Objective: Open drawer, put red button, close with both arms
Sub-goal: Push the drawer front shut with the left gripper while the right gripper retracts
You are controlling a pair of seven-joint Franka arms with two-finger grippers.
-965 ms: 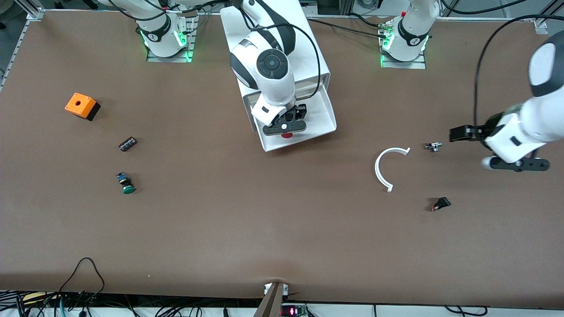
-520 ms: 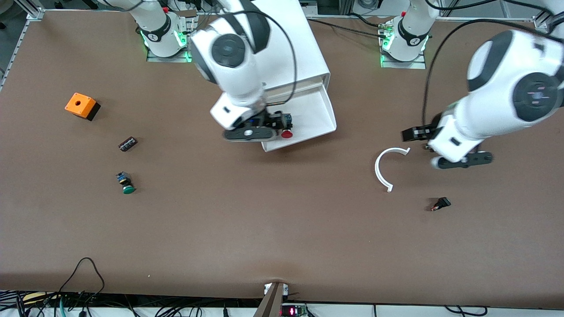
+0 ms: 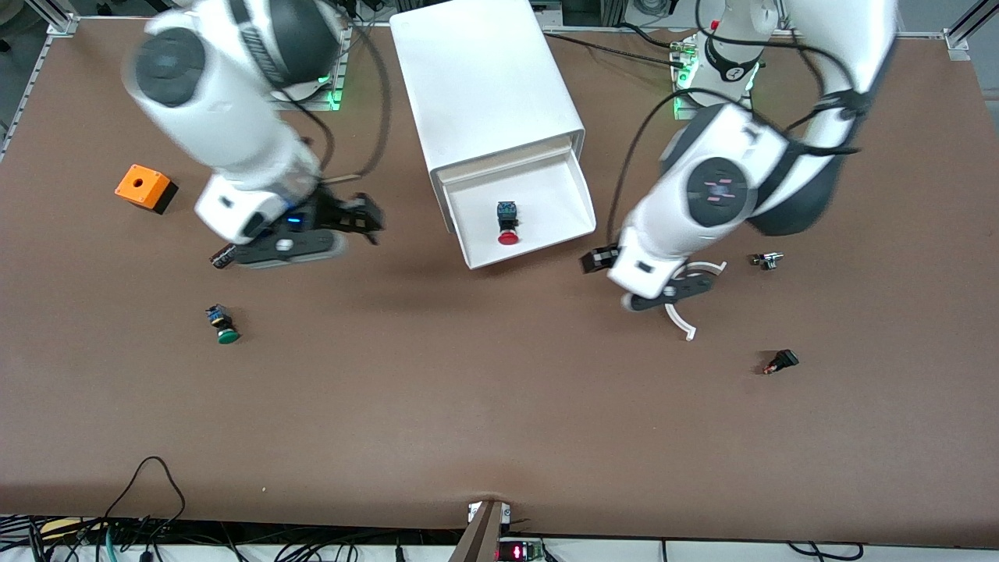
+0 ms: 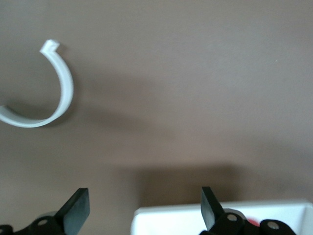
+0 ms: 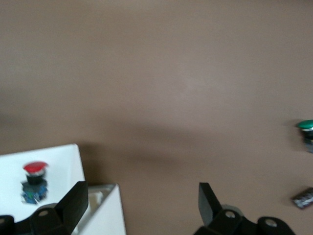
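So the red button (image 3: 507, 225) is lying in the drawer (image 3: 546, 222), the top one of the white cabinet (image 3: 484, 86), which is pulled out toward the front camera. The button lies on its side on the tray floor, red cap pointing at the front camera, blue end toward the cabinet. Nothing else is in the tray with it.

My right gripper (image 3: 355, 222) is up in the air over bare table, beside the drawer toward the right arm's end, fingers spread wide with nothing between them. From the right wrist view I can see the drawer's corner with the red button (image 5: 34, 178) on it, and the table between my fingers is clear.

My left gripper (image 3: 597, 261) hangs over the table just beside the drawer's corner toward the left arm's end, jaws also wide apart and holding nothing. In the left wrist view the drawer's rim (image 4: 220, 215) sits right under one finger.

Clutter around: a white C-shaped clip (image 3: 677, 300) right under my left hand, a small metal part (image 3: 767, 260) and a little black switch (image 3: 780, 361) farther toward that end. On the right arm's end there's an orange box (image 3: 144, 187), a small dark connector block (image 3: 222, 257) partly under my right hand, and the green button (image 3: 222, 325) nearer the front camera.
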